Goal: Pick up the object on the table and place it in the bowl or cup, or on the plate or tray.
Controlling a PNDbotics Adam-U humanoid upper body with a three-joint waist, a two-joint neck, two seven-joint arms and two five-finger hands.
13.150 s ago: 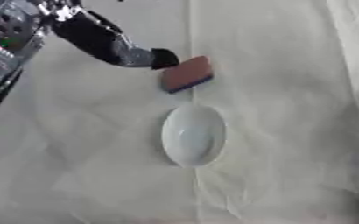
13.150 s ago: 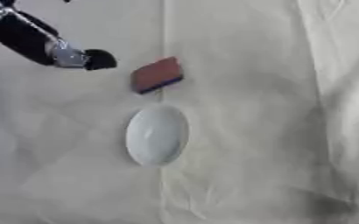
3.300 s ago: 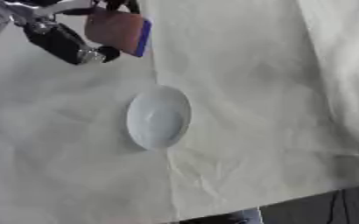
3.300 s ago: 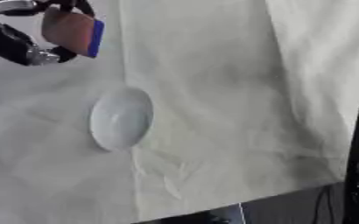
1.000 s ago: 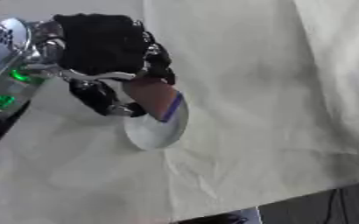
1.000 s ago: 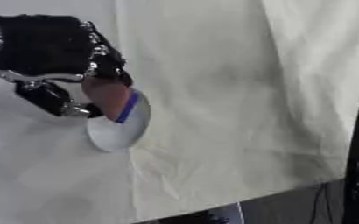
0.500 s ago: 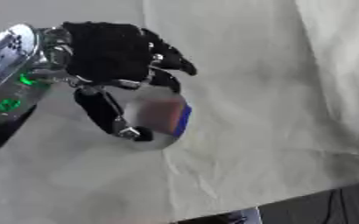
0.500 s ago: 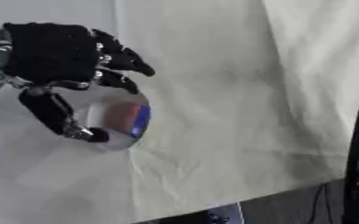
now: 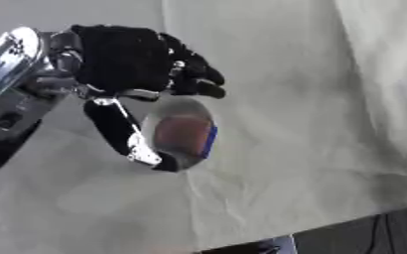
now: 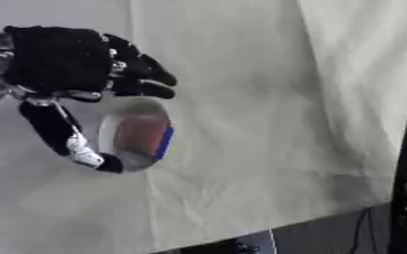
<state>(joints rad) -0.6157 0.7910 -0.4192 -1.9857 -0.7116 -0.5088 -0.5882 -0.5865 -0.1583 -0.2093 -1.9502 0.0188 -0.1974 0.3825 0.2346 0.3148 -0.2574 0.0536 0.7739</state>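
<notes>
On the cream cloth (image 9: 311, 99), a reddish-brown, blue-edged block (image 9: 184, 135) lies in the white bowl (image 9: 174, 159) beneath the spread-fingered left hand (image 9: 124, 62).

Cloth (image 9: 311, 99): pale cream, plain, creased. Bowl (image 9: 174, 106): white, glossy. Sponge (image 9: 185, 135) in the bowl: reddish-brown face with a blue edge along its right side. Left hand (image 9: 124, 59): black, with silver at the thumb's tip; the arm behind it is silver and black.
</notes>
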